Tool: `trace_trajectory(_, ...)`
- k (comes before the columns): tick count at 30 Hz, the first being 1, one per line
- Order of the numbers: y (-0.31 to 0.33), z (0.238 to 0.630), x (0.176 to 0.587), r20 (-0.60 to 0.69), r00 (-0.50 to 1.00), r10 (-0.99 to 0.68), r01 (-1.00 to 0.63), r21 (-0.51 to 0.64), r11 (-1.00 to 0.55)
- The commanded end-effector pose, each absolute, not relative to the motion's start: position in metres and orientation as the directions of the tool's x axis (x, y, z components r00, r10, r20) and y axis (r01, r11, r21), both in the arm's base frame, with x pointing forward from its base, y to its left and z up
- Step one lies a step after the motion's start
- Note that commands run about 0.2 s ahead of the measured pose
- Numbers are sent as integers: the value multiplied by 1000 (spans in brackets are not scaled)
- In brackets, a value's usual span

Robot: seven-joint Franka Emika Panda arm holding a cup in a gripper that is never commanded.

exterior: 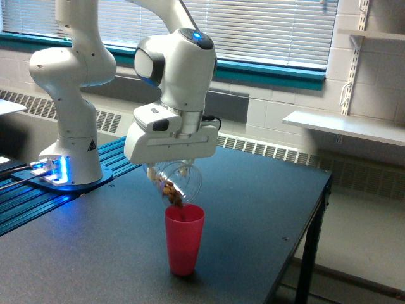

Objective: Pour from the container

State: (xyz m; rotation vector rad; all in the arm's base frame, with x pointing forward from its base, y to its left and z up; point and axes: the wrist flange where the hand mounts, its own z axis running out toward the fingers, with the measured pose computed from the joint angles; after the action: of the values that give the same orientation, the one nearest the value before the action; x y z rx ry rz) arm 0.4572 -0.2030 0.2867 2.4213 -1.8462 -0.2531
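Item: clear container (180,180) — light, rigid, slick-walled — clenched by its body in my gripper (171,170), tipped over red cup (185,239).

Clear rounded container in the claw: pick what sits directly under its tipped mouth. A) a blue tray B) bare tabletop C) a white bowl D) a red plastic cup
D: the clear rounded container tilts downward, brown pieces at its mouth, right above the open red plastic cup on the dark table.
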Motion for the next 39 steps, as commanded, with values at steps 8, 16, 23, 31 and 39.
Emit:
trace_trajectory(8, -196, 284, 463, -61, 271, -961, -934, 223, -278)
trace_trajectory(16, -196, 286, 465, -52, 271, -961, -935, 225, -276)
trace_trajectory(23, -196, 287, 465, -57, 283, -957, -930, 227, -289)
trace_trajectory(31, -195, 290, 466, -38, 281, -959, -939, 196, -283)
trace_trajectory(39, -200, 300, 460, -16, 265, -964, -954, 137, -265)
